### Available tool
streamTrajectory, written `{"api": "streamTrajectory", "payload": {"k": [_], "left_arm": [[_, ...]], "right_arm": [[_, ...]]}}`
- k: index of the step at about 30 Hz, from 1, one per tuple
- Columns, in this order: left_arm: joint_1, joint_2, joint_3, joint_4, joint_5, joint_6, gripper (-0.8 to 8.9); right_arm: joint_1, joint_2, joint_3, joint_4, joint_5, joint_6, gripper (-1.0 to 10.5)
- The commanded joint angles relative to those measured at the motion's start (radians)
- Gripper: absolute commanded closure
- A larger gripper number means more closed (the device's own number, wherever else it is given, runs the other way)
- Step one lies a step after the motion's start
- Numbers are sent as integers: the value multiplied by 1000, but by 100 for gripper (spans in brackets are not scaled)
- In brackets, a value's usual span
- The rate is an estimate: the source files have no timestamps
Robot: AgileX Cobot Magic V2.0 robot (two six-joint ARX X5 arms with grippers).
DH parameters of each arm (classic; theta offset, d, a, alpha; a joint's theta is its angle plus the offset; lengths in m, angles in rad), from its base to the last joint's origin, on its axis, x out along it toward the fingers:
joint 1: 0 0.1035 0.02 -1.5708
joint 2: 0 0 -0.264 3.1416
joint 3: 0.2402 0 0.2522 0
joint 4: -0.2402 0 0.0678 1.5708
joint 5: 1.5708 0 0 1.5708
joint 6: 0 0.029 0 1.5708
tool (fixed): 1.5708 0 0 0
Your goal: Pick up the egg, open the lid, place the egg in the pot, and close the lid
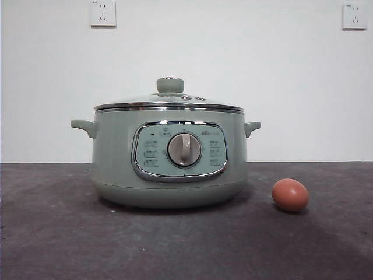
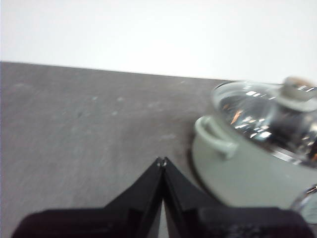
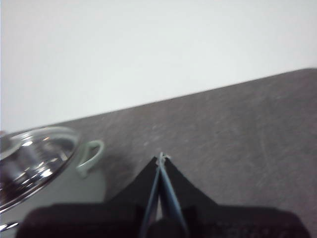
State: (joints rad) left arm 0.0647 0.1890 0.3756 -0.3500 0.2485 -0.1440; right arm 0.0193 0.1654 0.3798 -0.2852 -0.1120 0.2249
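Observation:
The pale sage-green pot (image 1: 169, 160) stands in the middle of the dark table, its control panel and silver dial (image 1: 184, 150) facing the front view. The glass lid (image 1: 169, 100) with its green knob (image 1: 170, 85) sits closed on it. The reddish-brown egg (image 1: 289, 194) lies on the table to the pot's right, a little apart from it. My left gripper (image 2: 161, 161) is shut and empty, beside the pot (image 2: 247, 163) and its lid (image 2: 270, 116). My right gripper (image 3: 161, 157) is shut and empty, beside the pot's handle (image 3: 89, 156). Neither gripper shows in the front view. The egg is out of both wrist views.
A white wall with two sockets (image 1: 102, 13) (image 1: 354, 16) stands behind the table. The dark table surface (image 1: 58, 233) stretches around the pot.

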Motion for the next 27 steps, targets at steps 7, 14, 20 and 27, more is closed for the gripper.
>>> {"api": "streamTrajectory", "payload": {"k": [7,14,20,27], "left_arm": [[2,204,288,-140,145,22,820],[2,333,488,-290,261,71,819],[-1,381,580,-386,303,103,819],[-14,396,593,-394,303,103,813]], "right_arm": [[0,239,343,-274,-179,-136,957],[0,415,613,-504,-256,-254,957],[1,513,742,-636,-293,-312,957],[1,546,755,-645,-308,-312,944]]}}
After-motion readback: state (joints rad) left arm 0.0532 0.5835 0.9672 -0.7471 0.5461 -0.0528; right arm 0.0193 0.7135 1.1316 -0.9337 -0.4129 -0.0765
